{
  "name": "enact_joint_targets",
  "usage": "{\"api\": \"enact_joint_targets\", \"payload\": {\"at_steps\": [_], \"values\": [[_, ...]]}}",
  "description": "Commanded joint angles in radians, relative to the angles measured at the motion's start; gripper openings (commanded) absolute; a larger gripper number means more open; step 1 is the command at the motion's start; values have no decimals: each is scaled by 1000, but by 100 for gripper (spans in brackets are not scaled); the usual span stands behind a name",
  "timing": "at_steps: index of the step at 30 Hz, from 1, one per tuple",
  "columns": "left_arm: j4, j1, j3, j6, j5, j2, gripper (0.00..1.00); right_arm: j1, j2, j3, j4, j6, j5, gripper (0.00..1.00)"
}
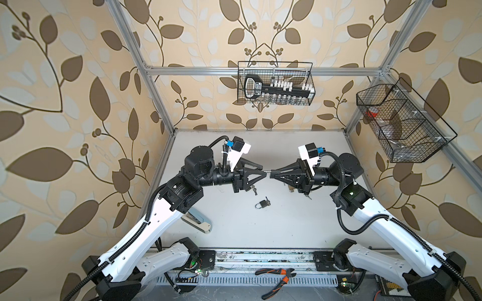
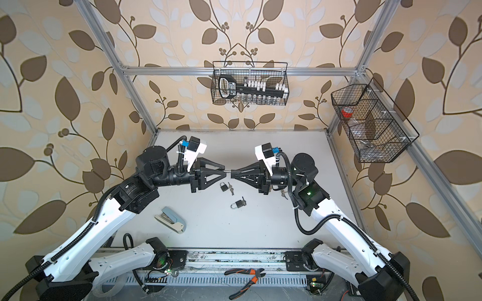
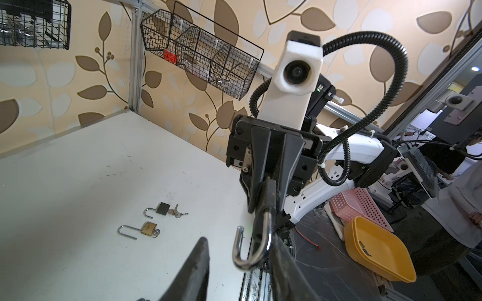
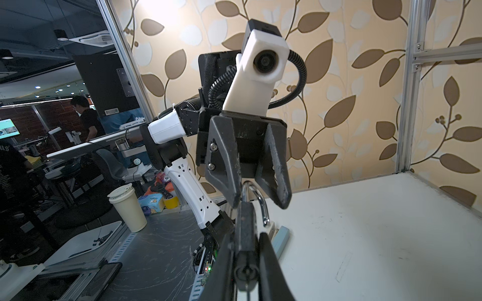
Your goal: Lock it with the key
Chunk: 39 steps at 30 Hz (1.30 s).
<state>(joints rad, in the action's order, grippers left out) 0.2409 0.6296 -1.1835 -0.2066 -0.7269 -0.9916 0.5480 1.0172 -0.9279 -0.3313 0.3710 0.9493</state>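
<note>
Obs: Right tool (image 4: pixel 247 234) fills the near foreground of its wrist view, jaws pinched tight on the dark body of a padlock (image 4: pixel 245 213), held above the worktop (image 4: pixel 365 234).

Chk: Shackle?

Obs: Shackle (image 3: pixel 251 247) stands open and points toward the left tool (image 1: pixel 263 170). That tool's jaws are partly apart around it. One finger (image 3: pixel 287 273) lies against the long leg; the other is clear of it.

Chk: Keys?

Obs: Loose keys (image 2: pixel 230 189) lie on the worktop against a black padlock (image 2: pixel 223 186), under the gap between the two tools. A brass padlock (image 3: pixel 148 229) lies just beside, a key head at its base. Cannot tell whether the held padlock carries a key.

Chk: Room to move?

Obs: Patterned walls close three sides, with frame posts at the back corners. Bare worktop spreads from the padlocks to the front rail. Stapler (image 2: pixel 170 221) sits near the left edge, pliers (image 2: pixel 246 280) on the rail.

Chk: Any writing?

Obs: Label on the key-shaped rack in the back basket (image 1: pixel 276 62) is too blurred to read.
</note>
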Motion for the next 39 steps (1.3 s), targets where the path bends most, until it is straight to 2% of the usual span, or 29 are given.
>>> {"api": "enact_joint_targets", "payload": {"at_steps": [1, 8, 15, 17, 18, 19, 20, 24, 27, 31, 36, 39], "values": [[-32, 9, -39, 7, -38, 2, 31, 4, 0, -42, -12, 9, -5, 0], [-37, 9, -31, 4, -43, 8, 13, 5, 0, -43, 8, 2, -25, 0], [-37, 9, -30, 9, -45, 14, 4, 5, 0, -45, 38, -7, -45, 0], [-37, 9, -28, 6, -48, 14, 4, 5, 4, -47, 40, -8, -47, 0], [-37, 9, -28, 6, -48, 14, 12, 4, 4, -48, 46, -8, -47, 0], [-39, 9, -26, 7, -46, 17, 23, 5, 6, -49, 47, -8, -47, 0], [-40, 9, -24, 6, -46, 19, 28, 6, 6, -48, 49, -8, -46, 0], [-44, 10, -21, 6, -27, 30, 33, 4, 6, -48, 52, -9, -43, 0], [-49, 9, -19, 5, -20, 34, 33, 4, 3, -48, 53, -9, -43, 0], [-45, 9, -23, 4, -37, 22, 26, 4, 2, -48, 52, -8, -45, 0], [-44, 9, -18, 1, -45, 14, 25, 4, -5, -44, 37, 0, -47, 0], [-43, 9, -22, -2, -52, 10, 20, 5, -6, -43, 31, 5, -45, 0]]}}
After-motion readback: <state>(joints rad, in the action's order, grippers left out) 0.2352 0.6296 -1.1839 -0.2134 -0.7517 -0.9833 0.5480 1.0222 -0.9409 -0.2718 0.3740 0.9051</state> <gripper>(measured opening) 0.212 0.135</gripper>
